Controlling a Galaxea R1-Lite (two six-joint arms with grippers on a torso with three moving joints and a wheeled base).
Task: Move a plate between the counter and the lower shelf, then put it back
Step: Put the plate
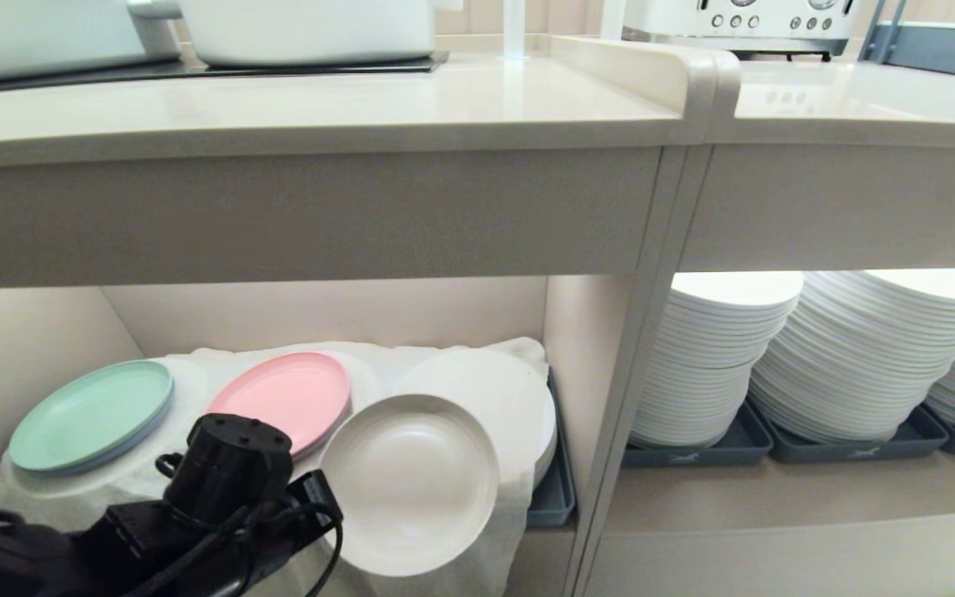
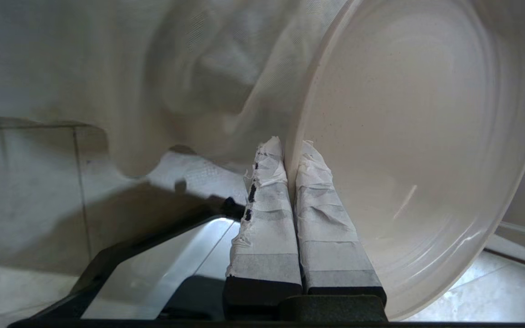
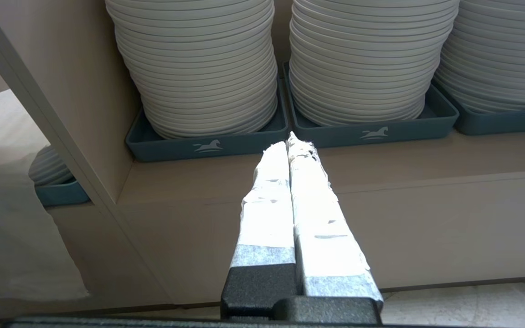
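The left arm (image 1: pixel 113 531) reaches in low from the near left, its gripper (image 2: pixel 290 150) pinched tight with taped fingers (image 2: pixel 267 214). The right gripper (image 3: pixel 290 141) hangs closed, fingers pressed together.

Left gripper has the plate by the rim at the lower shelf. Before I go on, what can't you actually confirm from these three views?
- Under the white cloth: head view, whatever it drapes is hidden.
- Whether the plate touches the cloth: its underside faces away in both views.
- Left gripper in the head view: the black wrist housing covers its fingers; only the wrist view shows them shut on the rim.
- Counter: head view, tops of the pots and toaster on it cut off by the top edge.
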